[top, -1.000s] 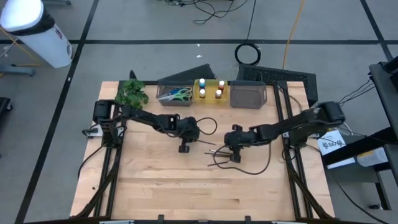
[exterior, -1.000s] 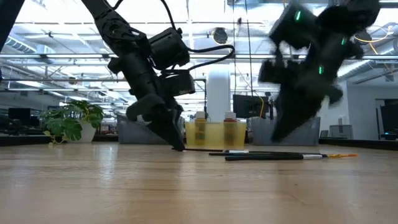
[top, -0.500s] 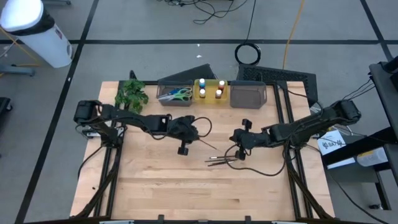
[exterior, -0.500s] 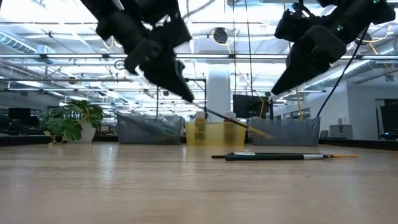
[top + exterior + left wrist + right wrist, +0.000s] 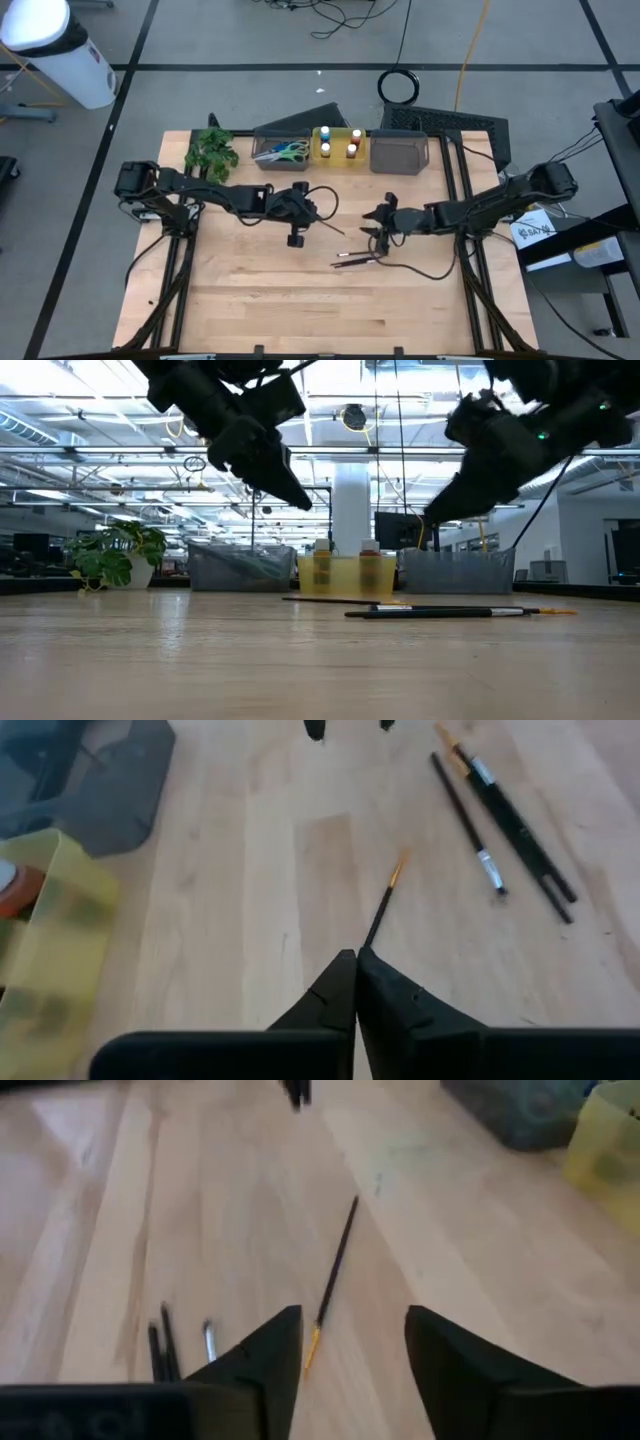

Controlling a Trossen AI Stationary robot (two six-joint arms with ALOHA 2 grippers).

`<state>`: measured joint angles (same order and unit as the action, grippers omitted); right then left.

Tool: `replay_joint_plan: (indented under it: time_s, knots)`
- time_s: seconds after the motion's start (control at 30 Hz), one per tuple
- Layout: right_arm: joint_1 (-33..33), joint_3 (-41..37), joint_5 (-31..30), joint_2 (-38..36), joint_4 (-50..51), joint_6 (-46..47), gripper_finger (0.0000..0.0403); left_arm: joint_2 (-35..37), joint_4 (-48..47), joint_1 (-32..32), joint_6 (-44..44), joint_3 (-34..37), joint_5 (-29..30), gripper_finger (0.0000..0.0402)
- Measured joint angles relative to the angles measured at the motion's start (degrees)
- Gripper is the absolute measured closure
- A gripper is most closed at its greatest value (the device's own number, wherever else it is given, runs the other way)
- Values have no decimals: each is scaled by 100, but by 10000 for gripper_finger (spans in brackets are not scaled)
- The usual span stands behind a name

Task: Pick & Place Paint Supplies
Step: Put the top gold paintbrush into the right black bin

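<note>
My left gripper is shut and empty, raised above the table's middle. Below and just beyond its fingertips one thin dark brush with an orange tip lies flat on the table. My right gripper is open and empty, raised to the right of that brush. Several more dark brushes lie together on the table nearer the front edge. The paint bottles and the scissors sit in bins at the far edge.
At the far edge stand a grey bin, a yellow bin and another grey bin, with a green plant to their left. Cables hang from both arms over the table's middle. Bare wood lies toward the near edge.
My left gripper has risen from the table. It carried the single brush up at a slant half a second ago, and the brush now lies flat on the table again. My right gripper has risen from over the group of brushes and moved toward the far edge.
</note>
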<state>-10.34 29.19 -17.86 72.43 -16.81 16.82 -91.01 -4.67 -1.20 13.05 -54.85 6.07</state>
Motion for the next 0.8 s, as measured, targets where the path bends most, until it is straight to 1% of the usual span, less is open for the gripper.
replay_joint_plan:
  time_s: [0.07,0.17,0.3,0.4,0.43,0.53,0.67,0.8]
  knots:
    - [80,34,116,196,-37,113,230,3,53,12,-14,2,124,371]
    - [175,211,526,691,-27,195,254,10,74,59,-25,0,220,361]
    - [250,682,913,1398,40,86,324,11,117,134,-153,0,210,357]
    - [252,1078,1043,1865,475,-234,384,10,97,170,-290,0,209,357]
    - [252,1215,1045,2001,617,-318,393,10,108,184,-344,0,205,356]
    - [271,1450,1049,2266,988,-337,391,10,58,193,-425,0,202,356]
    - [289,1524,1060,2457,1051,-315,400,10,-9,193,-436,0,202,356]
    - [363,1535,1085,2557,1156,-264,400,10,-9,193,-436,0,200,355]
